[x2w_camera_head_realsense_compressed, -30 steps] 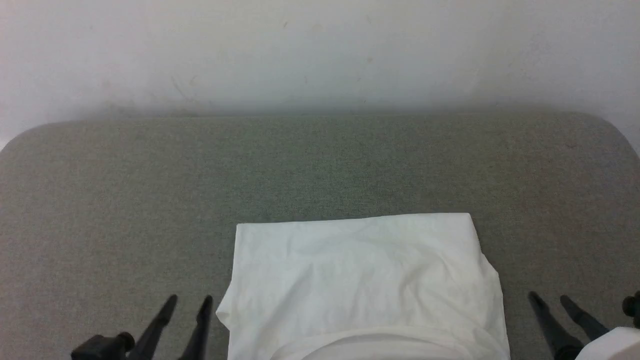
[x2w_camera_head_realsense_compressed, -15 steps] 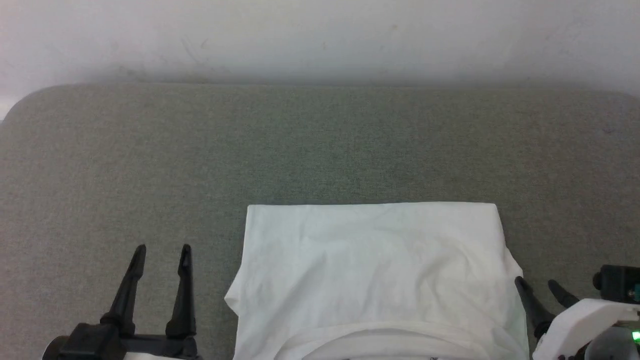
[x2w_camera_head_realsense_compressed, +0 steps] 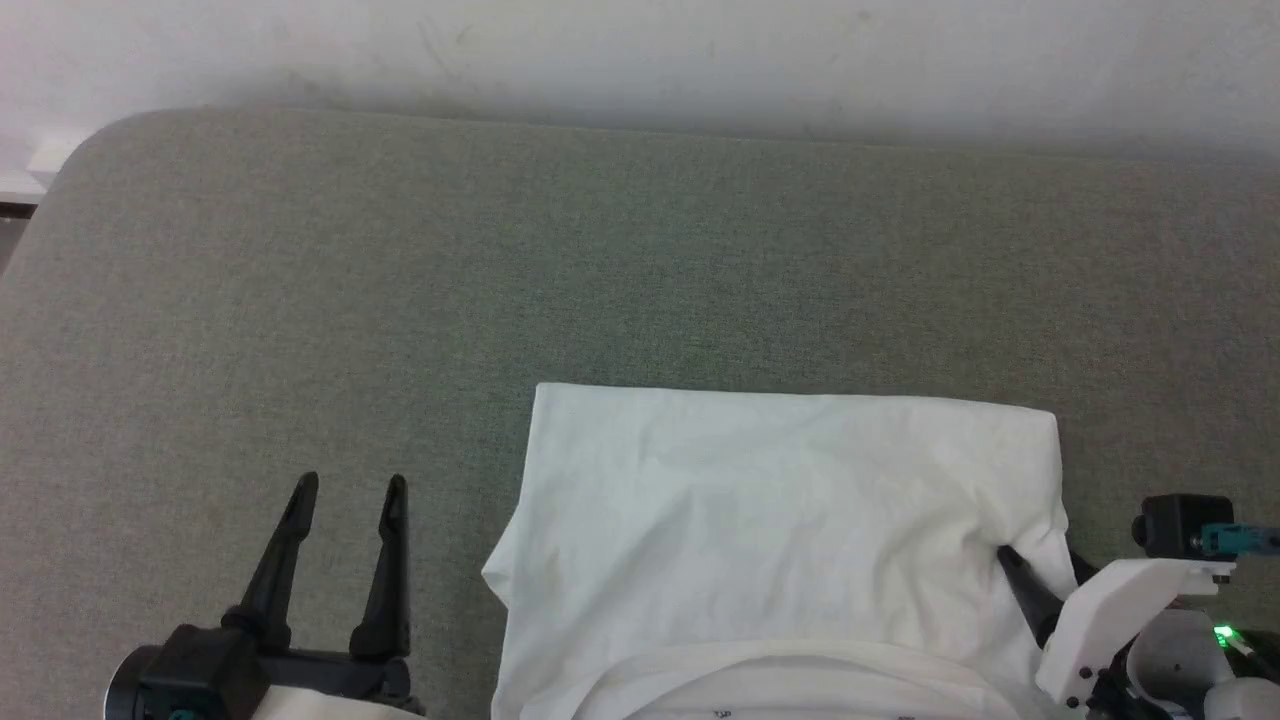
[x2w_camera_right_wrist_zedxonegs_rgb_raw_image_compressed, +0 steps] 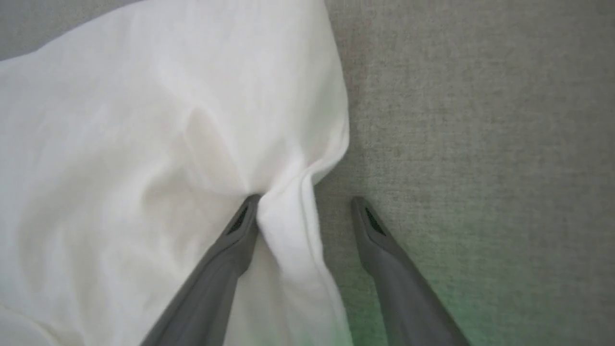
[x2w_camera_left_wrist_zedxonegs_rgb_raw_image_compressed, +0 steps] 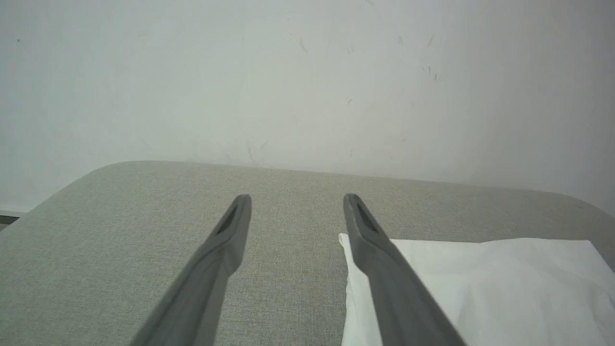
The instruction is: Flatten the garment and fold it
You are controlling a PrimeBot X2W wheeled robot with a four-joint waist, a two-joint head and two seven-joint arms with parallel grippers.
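Two tools flank the work. At the left, the left tool [x2w_camera_head_realsense_compressed: 350, 485] hangs over a bare part of the grey-green fabric-covered bench [x2w_camera_head_realsense_compressed: 640, 250]. Its long dark fingers are spread wide and grip nothing. It sits just beside the cloth's left edge, likely parked there to take that side when needed.

In the middle, the white thin-fabric shirt [x2w_camera_head_realsense_compressed: 770, 520] lies near the bench's front edge, already doubled into a rough rectangle with soft creases across it.

At the right, the right tool [x2w_camera_right_wrist_zedxonegs_rgb_raw_image_compressed: 305, 201] has its jaws apart and straddles the shirt's right edge. One finger presses into the cloth and gathers it into a pucker, while the other is over bare bench. It has not closed, so I judge it is lining up a pinch on that edge.
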